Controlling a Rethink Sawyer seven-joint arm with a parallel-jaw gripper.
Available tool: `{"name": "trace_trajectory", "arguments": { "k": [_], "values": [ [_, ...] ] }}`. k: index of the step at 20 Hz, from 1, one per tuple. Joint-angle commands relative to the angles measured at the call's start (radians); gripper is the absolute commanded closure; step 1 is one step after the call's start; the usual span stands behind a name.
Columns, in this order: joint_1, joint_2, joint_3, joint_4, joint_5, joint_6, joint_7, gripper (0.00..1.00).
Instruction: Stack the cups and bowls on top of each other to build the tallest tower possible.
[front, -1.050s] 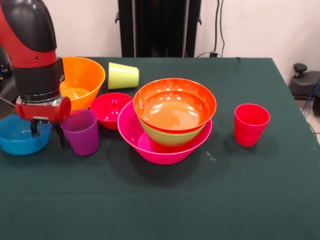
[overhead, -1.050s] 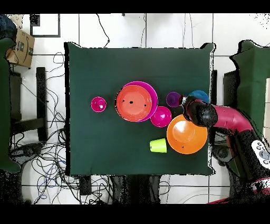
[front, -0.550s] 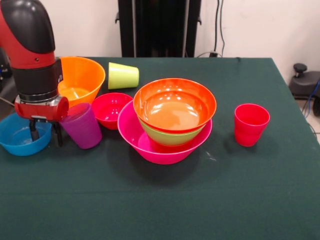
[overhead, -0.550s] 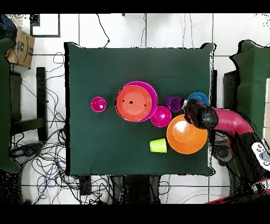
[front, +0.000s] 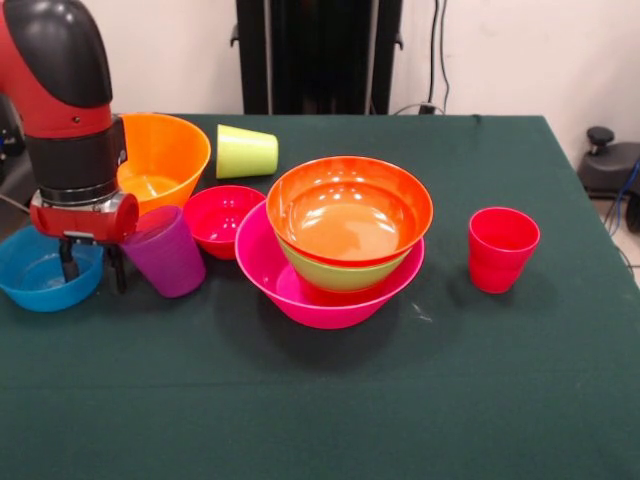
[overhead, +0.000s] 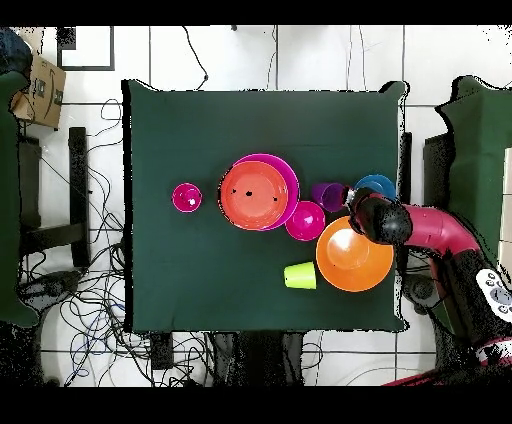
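Note:
The tower is a wide pink bowl holding a green bowl and an orange-red bowl on top; from above the tower sits mid-table. My gripper hangs open at the left. One finger is over the blue bowl and the other stands beside the purple cup. That cup leans tilted toward my gripper. A lime cup lies on its side. The red cup stands upright at the right. The large orange bowl is behind my arm.
From above, the purple cup, blue bowl, large orange bowl and small red bowl crowd together by my gripper. The lime cup lies near them. The table's edge runs close behind the blue bowl.
The purple cup has tipped from upright to leaning toward my gripper. My gripper shifted slightly toward the blue bowl, then held still.

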Motion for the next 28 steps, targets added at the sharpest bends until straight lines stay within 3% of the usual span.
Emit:
{"name": "trace_trajectory", "arguments": {
  "k": [1,20,24,28],
  "values": [
    [0.057,0.072,-0.064,0.001,-0.046,-0.003,-0.022,1.0],
    [0.081,0.054,-0.072,-0.013,-0.042,-0.017,-0.028,1.0],
    [0.091,-0.073,-0.066,0.076,-0.021,-0.02,0.003,1.0],
    [0.091,-0.21,-0.018,0.136,0.039,0.057,-0.031,1.0]
  ]
}}
